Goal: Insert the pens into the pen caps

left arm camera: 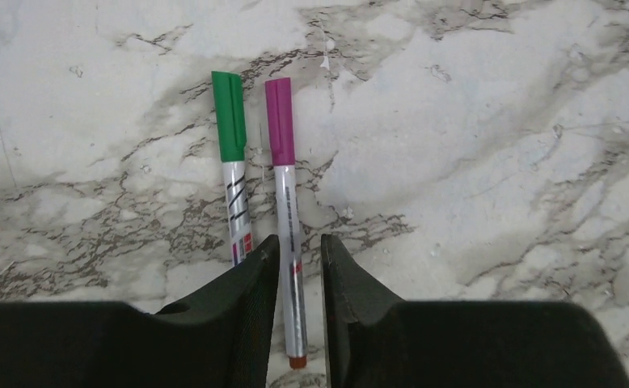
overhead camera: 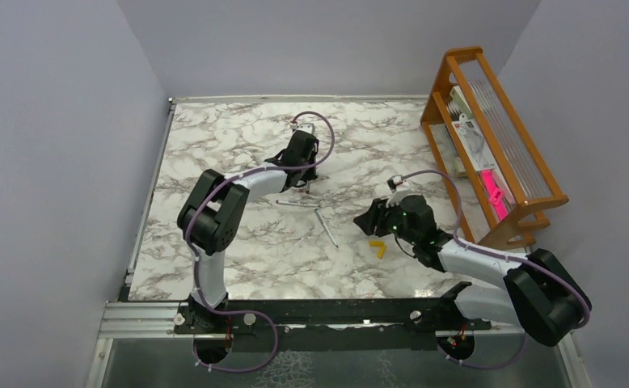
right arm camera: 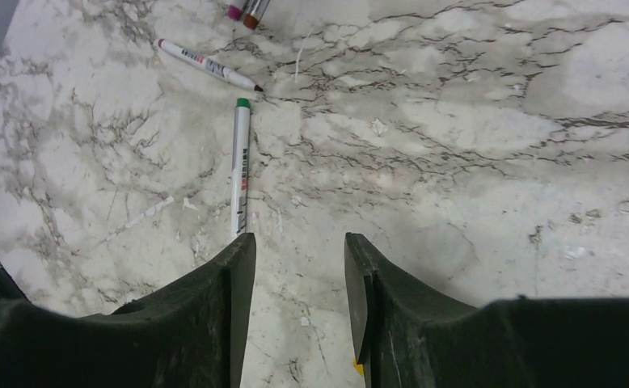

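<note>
straddling a magenta-capped silvery pen (left arm camera: 288, 212), left gripper (left arm camera: 300, 240) jaws barely parted; right gripper (right arm camera: 299, 238) parted, empty.

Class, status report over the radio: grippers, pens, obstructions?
Left gripper open astride magenta-capped silver pen; right gripper open, empty. Two uncapped silver pens. No obstruction.

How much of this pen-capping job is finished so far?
Two pens look done: the green-capped pen and magenta-capped pen, with the left pincer open around the latter. Nothing is in hand; the right pincer is open. Two bare pens and the yellow caps remain.
</note>
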